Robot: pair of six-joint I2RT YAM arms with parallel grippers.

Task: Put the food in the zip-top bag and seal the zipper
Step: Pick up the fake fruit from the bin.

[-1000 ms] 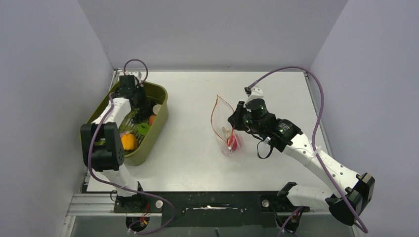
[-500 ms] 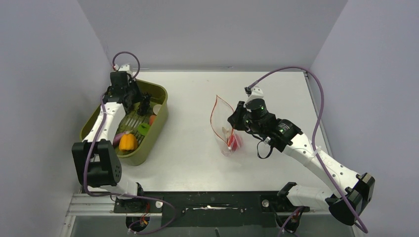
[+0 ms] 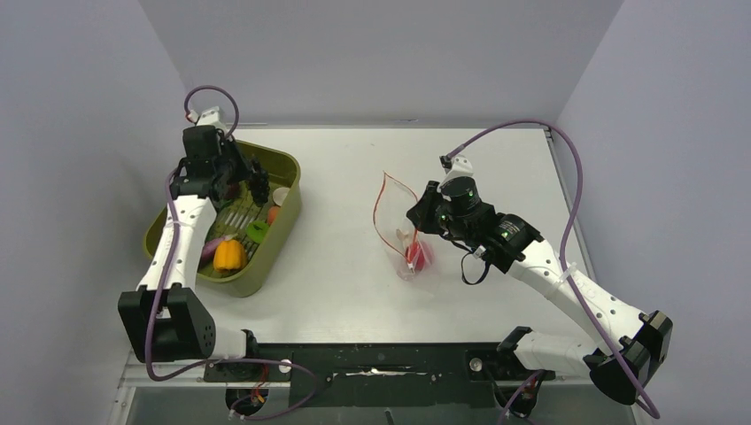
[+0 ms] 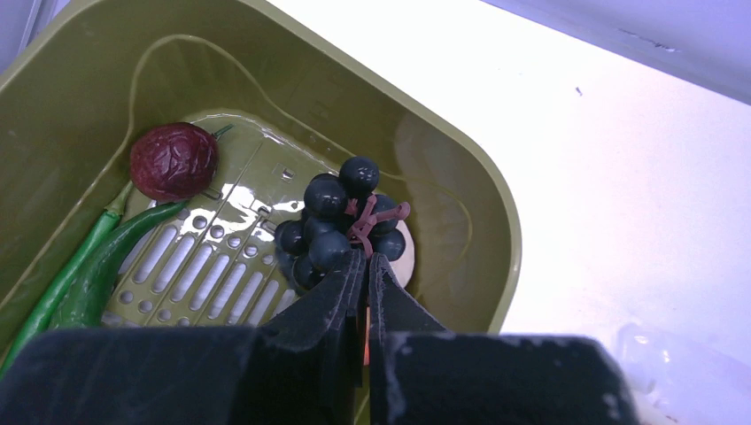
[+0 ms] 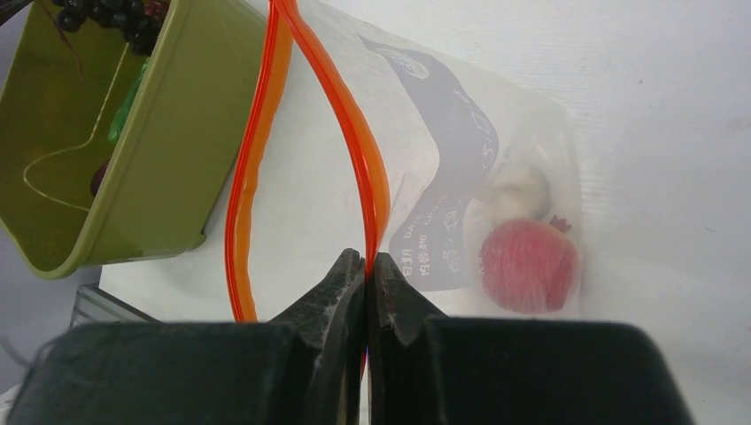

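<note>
Grape bunch point(image 4: 336, 226) pinched over tub point(image 4: 266, 71); bag point(image 5: 443, 133) mouth gaping.

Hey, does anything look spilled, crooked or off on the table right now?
Nothing stands out. The right gripper pinches the orange strip of the bag, mouth open, a red fruit inside. The left gripper holds the grape bunch by its stem over the green tub. No food lies loose on the table.

The left pincer point(image 4: 366, 261) hides the lower part of the grape bunch point(image 4: 332, 221) and the end of the green pepper point(image 4: 97, 266); the picture's top edge cuts off the zipper point(image 5: 361, 155) loop.
</note>
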